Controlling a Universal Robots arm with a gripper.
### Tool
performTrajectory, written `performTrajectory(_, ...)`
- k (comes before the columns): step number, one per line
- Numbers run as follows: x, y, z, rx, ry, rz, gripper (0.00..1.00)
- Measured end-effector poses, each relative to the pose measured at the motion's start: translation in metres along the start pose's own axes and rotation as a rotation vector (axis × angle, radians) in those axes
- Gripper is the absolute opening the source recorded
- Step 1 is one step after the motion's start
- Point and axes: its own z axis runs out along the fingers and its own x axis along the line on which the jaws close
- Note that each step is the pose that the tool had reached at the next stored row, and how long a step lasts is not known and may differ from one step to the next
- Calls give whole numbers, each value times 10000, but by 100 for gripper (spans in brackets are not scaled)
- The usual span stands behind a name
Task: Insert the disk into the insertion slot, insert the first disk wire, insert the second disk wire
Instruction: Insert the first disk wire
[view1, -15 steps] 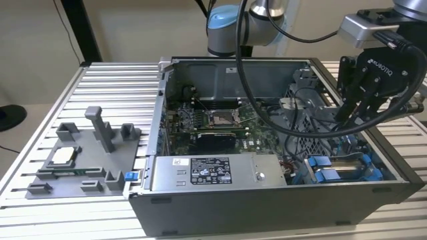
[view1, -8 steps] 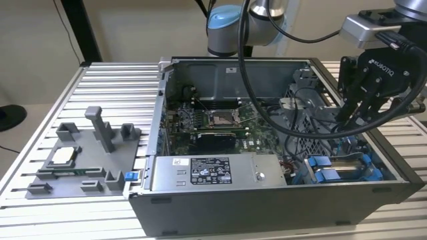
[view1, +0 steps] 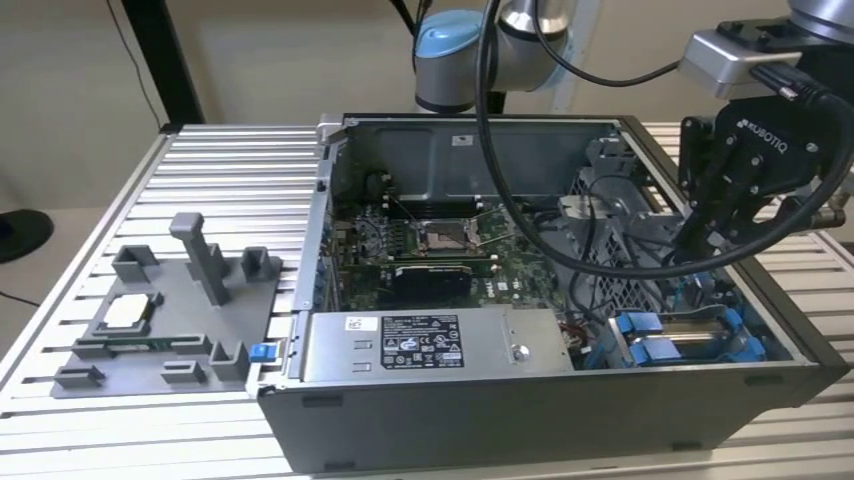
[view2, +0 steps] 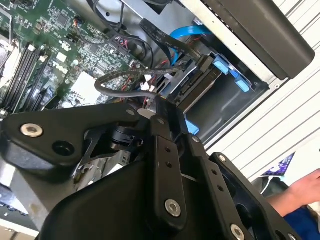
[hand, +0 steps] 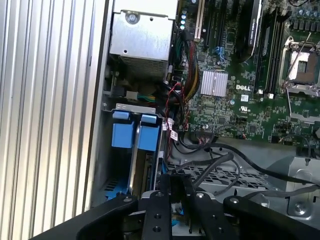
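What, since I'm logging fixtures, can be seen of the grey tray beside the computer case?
The grey tray looks like matt moulded plastic: a flat base with raised blocks and one upright post. It lies on the ribbed metal table, to the exterior view's left of the computer case. A square silver chip sits in it; a blue piece shows at its case-side edge.

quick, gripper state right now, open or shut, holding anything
Gripper: closed; it hangs inside the computer case, near the blue drive bay.
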Motion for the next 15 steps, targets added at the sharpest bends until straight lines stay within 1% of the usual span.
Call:
performTrajectory(10,0,0,3,0,-2,0,0)
performTrajectory(13,14,-2,3,0,-2,-1,0)
performTrajectory(15,39,-6,3,1,-6,-1,0)
